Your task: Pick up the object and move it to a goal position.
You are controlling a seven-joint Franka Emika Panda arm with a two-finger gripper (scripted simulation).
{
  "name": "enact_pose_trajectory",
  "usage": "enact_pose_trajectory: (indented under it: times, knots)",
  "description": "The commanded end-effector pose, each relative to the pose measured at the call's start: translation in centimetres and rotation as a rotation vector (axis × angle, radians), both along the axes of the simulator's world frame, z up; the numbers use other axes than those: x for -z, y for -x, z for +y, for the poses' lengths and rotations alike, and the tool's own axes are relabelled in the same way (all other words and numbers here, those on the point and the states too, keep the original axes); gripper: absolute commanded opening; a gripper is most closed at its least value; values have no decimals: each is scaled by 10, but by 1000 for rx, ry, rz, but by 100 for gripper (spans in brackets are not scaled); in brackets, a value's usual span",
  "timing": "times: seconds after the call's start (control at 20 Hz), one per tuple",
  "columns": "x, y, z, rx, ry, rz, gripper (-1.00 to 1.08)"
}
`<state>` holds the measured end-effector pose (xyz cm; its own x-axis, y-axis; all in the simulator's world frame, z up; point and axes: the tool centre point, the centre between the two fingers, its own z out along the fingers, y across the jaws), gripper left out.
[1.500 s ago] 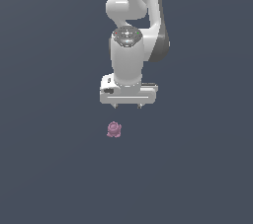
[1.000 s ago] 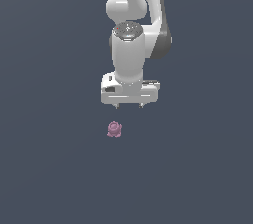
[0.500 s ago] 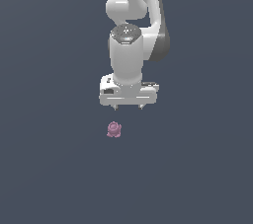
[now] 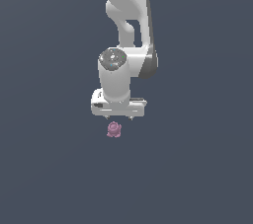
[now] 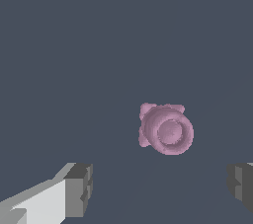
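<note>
The pink-mauve figurine (image 4: 114,130) stands alone on the flat dark grey surface (image 4: 197,168), rounded top up and small knobs spread around its base, which is probably why it sits steady without support. In the exterior view it lies just below the gripper's body and slightly toward that view's left of the gripper's centre; nothing touches it.

The wrist view looks almost straight down on its dome (image 5: 166,129), with the knobs showing at its edge. The two dark finger pads (image 5: 79,189) show well apart, one on each side of the picture, and the figurine sits in the span between them but beyond their tips, not yet enclosed. So the gripper (image 4: 118,116) is spread wide and holds nothing.

The wide spread makes sense: the figurine is far narrower than the gap, so there is ample clearance for a descent around it. The wrist points straight down, which suits a top grasp on so small and lumpy a thing.

I judge this to be the approach stage, with lowering and closing yet to come. No goal marker is visible.
</note>
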<state>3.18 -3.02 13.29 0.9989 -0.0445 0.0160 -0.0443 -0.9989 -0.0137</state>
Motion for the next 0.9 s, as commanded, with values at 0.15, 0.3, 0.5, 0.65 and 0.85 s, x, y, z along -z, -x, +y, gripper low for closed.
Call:
enact_pose_trajectory:
  times: [0.15,0.3,0.5,0.65,0.85]
  knots:
    - [30,-5,-21,31,9,12,100]
    - [39,-6,-27,40,11,15,100]
    - [43,-6,-29,43,13,17,100]
    - [44,-6,-29,43,12,17,100]
    - [57,-5,-29,43,12,17,100]
